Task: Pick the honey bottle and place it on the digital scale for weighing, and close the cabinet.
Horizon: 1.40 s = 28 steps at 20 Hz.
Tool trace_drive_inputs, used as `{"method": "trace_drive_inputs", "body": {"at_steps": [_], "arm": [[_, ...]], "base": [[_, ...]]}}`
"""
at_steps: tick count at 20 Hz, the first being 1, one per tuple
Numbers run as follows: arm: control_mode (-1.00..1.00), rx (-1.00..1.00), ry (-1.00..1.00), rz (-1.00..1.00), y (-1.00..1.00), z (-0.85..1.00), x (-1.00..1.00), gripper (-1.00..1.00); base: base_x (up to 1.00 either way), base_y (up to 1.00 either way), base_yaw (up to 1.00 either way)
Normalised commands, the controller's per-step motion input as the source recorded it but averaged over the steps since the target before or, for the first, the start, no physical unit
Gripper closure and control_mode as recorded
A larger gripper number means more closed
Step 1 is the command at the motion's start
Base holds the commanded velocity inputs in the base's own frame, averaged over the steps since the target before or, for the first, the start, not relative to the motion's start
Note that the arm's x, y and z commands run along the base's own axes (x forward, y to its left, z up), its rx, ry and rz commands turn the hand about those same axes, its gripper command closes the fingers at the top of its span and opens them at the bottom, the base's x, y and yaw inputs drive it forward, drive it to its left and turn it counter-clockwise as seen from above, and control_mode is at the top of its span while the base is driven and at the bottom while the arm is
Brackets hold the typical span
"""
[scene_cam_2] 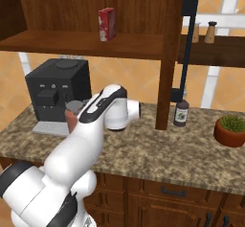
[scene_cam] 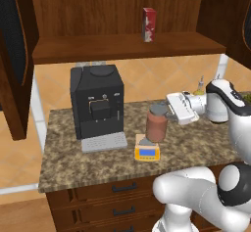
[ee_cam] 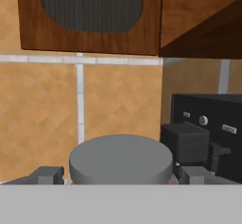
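Left base view shows the honey bottle [scene_cam: 156, 126], a stout reddish-brown cylinder with a flat grey screw lid, held upright in the gripper, not yet on the grey plate of the digital scale [scene_cam: 147, 150], a small flat yellow slab with a blue display strip on its front. The gripper [scene_cam: 169, 112] reaches in from the side away from the coffee machine and closes around the bottle just under the lid; in the hand view the round grey lid [ee_cam: 120, 159] sits between the two dark fingertips [ee_cam: 46, 175], which press in on either side. The scale rests on the speckled granite bench [scene_cam: 88, 162], just beside the boxy black coffee machine [scene_cam: 96, 106] and its ribbed grey drip tray. Above the coffee machine, the cabinet [scene_cam: 122, 11] is smooth dark-brown wood, its door [scene_cam: 14, 59] swung open, with a small red-and-white carton [scene_cam: 149, 24] on its shelf. Further from the coffee machine, past the cabinet's side wall, a small dark bottle [scene_cam_2: 181, 113] and a potted green plant [scene_cam_2: 230, 130] stand on the bench.
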Motion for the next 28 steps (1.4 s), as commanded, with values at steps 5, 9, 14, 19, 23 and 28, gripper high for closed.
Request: {"method": "trace_drive_inputs", "body": {"at_steps": [5, 9, 14, 19, 23, 28], "arm": [[-1.00, 0.00, 0.00, 0.00, 0.00, -0.32, 0.01, 1.00], [-1.00, 0.01, 0.00, 0.00, 0.00, -0.24, 0.01, 1.00], [-1.00, 0.05, 0.00, 0.00, 0.00, -0.03, 0.19, 1.00], [-1.00, 0.02, 0.00, 0.00, 0.00, -0.01, 0.29, 1.00], [-1.00, 0.00, 0.00, 0.00, 0.00, -0.10, 0.11, 1.00], [-1.00, -0.03, 0.00, 0.00, 0.00, -0.14, 0.00, 1.00]], "base": [[0.00, 0.00, 0.00], [0.00, 0.00, 0.00], [0.00, 0.00, 0.00], [0.00, 0.00, 0.00], [0.00, 0.00, 0.00], [0.00, 0.00, 0.00]]}}
